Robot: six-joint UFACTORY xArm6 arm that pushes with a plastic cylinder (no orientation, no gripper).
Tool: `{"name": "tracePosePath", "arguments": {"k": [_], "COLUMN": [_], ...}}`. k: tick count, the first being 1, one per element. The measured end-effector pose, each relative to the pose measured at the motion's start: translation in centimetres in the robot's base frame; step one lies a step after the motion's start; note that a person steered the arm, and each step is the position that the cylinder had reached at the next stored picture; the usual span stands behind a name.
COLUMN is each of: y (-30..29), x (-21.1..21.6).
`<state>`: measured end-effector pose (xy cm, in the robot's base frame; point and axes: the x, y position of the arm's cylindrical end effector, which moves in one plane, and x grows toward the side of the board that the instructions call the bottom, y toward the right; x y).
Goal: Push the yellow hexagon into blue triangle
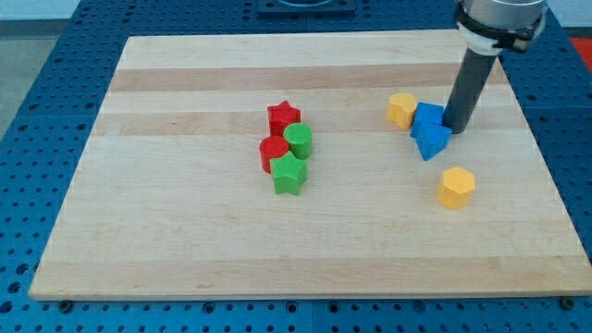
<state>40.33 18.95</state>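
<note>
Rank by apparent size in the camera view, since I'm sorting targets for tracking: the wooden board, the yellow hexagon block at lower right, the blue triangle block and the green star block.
1. Wooden board, by far the largest.
2. Green star block, blue triangle block and yellow hexagon block: these three look nearly alike, too close to rank.

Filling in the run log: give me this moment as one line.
tip: right of blue blocks | yellow hexagon: apart, below blue triangle | other yellow block: touching blue cube | push: not done
</note>
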Motion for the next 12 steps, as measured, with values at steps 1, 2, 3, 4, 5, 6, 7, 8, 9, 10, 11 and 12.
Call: {"name": "tracePosePath", "arguments": {"k": [1, 2, 3, 4, 5, 6, 7, 8, 9, 10, 11, 12], "y": [-0.8, 0.2, 3.8, 4.8, 4.8, 5.3, 9.0, 12.8, 11.3, 5.5, 1.5, 0.2], "x": [0.0, 0.0, 0.3, 2.0, 3.8, 5.4, 7.4, 10.3, 14.4, 16.5, 15.4, 12.5]}}
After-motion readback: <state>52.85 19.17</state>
